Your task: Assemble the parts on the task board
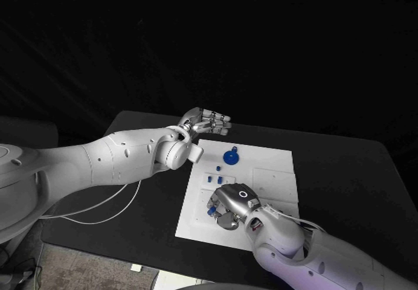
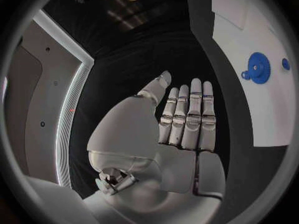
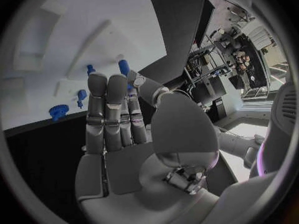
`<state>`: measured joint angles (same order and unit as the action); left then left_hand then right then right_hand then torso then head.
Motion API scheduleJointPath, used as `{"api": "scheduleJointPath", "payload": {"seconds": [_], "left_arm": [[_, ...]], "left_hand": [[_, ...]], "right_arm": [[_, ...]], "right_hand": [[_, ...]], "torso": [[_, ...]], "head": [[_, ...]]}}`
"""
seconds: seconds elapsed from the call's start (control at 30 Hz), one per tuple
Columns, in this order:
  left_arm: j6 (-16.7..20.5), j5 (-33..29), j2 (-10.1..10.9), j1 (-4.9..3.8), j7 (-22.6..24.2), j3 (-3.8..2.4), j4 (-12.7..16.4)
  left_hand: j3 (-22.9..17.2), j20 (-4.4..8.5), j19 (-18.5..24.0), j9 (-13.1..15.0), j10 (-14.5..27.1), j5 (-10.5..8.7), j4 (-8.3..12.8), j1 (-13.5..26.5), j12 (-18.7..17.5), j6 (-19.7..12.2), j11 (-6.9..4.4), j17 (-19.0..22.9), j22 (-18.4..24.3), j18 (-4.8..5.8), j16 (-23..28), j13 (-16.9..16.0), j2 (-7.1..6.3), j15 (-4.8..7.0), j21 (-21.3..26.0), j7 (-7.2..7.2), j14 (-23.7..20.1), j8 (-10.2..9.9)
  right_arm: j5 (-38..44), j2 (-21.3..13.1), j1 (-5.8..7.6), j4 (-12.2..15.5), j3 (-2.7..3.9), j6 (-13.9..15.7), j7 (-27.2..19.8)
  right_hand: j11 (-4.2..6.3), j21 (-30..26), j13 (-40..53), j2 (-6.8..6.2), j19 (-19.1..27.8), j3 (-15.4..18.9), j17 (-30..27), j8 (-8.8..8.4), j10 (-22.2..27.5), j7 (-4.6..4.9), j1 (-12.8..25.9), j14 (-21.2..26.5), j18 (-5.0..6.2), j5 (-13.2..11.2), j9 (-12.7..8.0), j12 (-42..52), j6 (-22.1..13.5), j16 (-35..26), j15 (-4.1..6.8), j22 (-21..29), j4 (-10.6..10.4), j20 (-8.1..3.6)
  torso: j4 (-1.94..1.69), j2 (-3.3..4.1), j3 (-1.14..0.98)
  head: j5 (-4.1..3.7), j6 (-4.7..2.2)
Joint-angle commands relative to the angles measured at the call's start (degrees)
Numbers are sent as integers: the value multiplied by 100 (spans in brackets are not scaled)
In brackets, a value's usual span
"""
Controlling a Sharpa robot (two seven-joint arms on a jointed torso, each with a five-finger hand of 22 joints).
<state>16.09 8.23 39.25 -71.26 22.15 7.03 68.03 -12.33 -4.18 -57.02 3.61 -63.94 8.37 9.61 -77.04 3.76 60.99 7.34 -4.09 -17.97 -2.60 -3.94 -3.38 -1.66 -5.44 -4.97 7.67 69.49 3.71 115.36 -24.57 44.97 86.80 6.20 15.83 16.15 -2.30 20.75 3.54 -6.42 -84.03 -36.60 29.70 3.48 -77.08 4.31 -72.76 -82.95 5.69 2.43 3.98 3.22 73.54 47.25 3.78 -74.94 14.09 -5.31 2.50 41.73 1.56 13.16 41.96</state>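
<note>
The white task board lies in the middle of the black table. A blue gear sits near its far left corner, and small blue parts lie further in. My right hand is low over the board's near left part. Its fingers are curled in toward the thumb, and a blue peg is pinched between thumb and finger. My left hand hovers above the board's far left corner, flat and holding nothing. The gear and the board show beyond its fingers.
Further blue parts and the gear lie on the board past my right hand. Shallow white recesses mark the board's right half. Black table surrounds the board, and a white cable trails at the left.
</note>
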Motion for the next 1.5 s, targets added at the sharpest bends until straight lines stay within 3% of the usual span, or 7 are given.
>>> {"api": "scheduleJointPath", "payload": {"seconds": [0.03, 0.57, 1.3, 1.5], "left_arm": [[-90, -37, -10, -6, 26, -5, 4], [-87, -37, 3, -6, 23, -5, -5], [-99, -37, 3, -6, 23, -5, -18], [-107, -38, 0, -6, 21, -5, -25]], "left_hand": [[27, -48, -5, -2, 39, -30, 3, -1, -22, 0, 3, -3, 5, 72, 17, 6, 47, -28, -34, 18, -18, -10], [32, -48, -6, -2, 42, -31, -2, -2, -22, 0, 4, -3, 20, 72, 17, 6, 46, -29, -35, 18, -20, -10], [40, -50, -8, -2, 46, -31, -10, -6, -21, -1, 5, -3, 45, 73, 18, 6, 45, -31, -37, 18, -22, -10], [40, -50, -8, -2, 46, -31, -10, -6, -21, -1, 5, -3, 45, 73, 18, 6, 45, -31, -37, 18, -22, -10]], "right_arm": [[144, -7, -7, 17, -8, -149, -39], [182, -23, -10, 28, -19, -300, -14], [312, -22, -38, 11, -22, -43, 211], [312, -21, -45, 5, -22, -161, 220]], "right_hand": [[130, -5, 10, 56, -60, -8, 9, 20, -173, -8, -3, 8, 13, 37, 10, 20, 41, -14, 48, -62, 46, -34], [131, -14, 10, 60, -67, -3, 13, 20, -175, -9, 2, 8, 15, 37, 10, 20, 44, -12, 49, -87, 55, -35], [133, -12, 9, 56, -92, -28, 32, 21, -189, -13, 0, 6, 9, 34, 10, 21, 55, -2, 53, -150, 70, -42], [134, -27, 8, 48, -92, -38, 37, 20, -189, -13, 6, 8, 9, 34, 9, 20, 56, -2, 53, -159, 64, -42]], "torso": [[2, -2, 2], [7, -1, -5], [4, 1, -5], [1, 1, -1]], "head": [[3, 0], [27, 12], [10, -9], [0, -13]]}}
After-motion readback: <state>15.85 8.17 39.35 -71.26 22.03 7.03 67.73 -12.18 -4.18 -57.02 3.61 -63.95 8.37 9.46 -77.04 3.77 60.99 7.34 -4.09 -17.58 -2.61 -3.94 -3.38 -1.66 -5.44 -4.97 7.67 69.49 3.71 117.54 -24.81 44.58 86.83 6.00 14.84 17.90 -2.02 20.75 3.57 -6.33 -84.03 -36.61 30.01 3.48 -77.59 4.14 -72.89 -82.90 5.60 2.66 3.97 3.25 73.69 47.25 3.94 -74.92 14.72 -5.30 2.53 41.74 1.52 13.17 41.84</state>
